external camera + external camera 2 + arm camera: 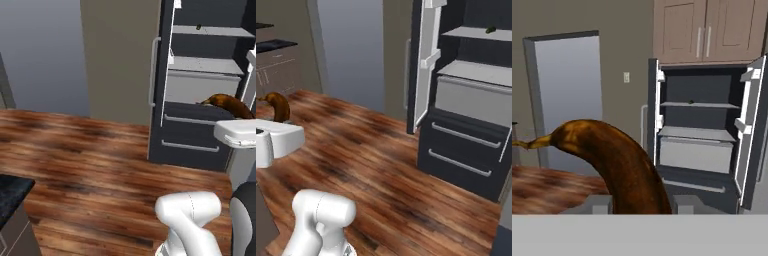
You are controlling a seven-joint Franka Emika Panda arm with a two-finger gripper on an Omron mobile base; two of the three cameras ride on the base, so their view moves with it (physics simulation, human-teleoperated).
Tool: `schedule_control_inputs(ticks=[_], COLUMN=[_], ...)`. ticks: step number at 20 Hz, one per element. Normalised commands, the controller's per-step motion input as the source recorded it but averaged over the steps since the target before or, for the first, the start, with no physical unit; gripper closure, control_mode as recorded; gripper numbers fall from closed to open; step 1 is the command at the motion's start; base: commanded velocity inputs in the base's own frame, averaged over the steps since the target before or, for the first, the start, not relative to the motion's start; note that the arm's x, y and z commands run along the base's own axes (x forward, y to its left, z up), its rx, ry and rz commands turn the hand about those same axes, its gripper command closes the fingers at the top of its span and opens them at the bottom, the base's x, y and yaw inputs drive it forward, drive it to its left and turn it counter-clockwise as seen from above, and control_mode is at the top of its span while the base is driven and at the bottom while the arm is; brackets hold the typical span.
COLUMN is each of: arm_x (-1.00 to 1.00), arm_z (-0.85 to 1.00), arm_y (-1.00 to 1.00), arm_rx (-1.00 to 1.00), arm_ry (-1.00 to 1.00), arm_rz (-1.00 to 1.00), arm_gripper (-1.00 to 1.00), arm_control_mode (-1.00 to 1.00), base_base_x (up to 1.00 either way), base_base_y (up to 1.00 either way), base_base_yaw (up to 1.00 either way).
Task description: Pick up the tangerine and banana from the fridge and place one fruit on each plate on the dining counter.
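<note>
While searching every panel for brands, labels or writing, found nothing readable: plain black fridge (704, 135) fronts, plain grey shelves, blank taupe wall.

Jaws (641, 202) closed on the curved, dark brown-orange overripe banana (612, 160), seen in the hand view rising from between the two small light grey finger tips (601, 204) and arching up and to the left, thin stem end pointing left. Lower end of the fruit pinched between the tips, upper body well clear above them. In the left base view, same banana (227, 104) peeking above the white forearm at the right edge, in front of the lower fridge drawers. In the right base view, banana (277, 106) standing above the white arm link at the left edge, over the wood-plank floor (381, 165).

Tall black fridge (200, 85) standing with doors swung wide, light grey inner shelves and a grey drawer exposed, long grey bar handles on the lower dark drawers. Small dark green item (490, 30) lying on the upper shelf, also visible as a speck (198, 27) from the left side. Fridge well apart from the held fruit, across a stretch of floor.

Corner of the glossy black marbled surface (12, 195) with taupe side showing at the lower left of the left base view. Pale wooden wall cabinets (709, 30) above the fridge, a grey doorway (567, 95) to its left.
</note>
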Motion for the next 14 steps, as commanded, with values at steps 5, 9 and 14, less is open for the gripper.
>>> schedule_control_inputs(ticks=[5,9,14], arm_x=[0.0,0.0,0.0], arm_z=[0.0,0.0,0.0], arm_y=[0.0,0.0,0.0], arm_rx=[0.0,0.0,0.0], arm_ry=[0.0,0.0,0.0], arm_rz=[0.0,0.0,0.0], arm_gripper=[1.0,1.0,1.0], arm_control_mode=[1.0,1.0,1.0], base_base_x=[-0.55,-0.72,-0.75], base_base_y=[0.5,0.78,1.0], base_base_yaw=[0.65,0.55,0.42])
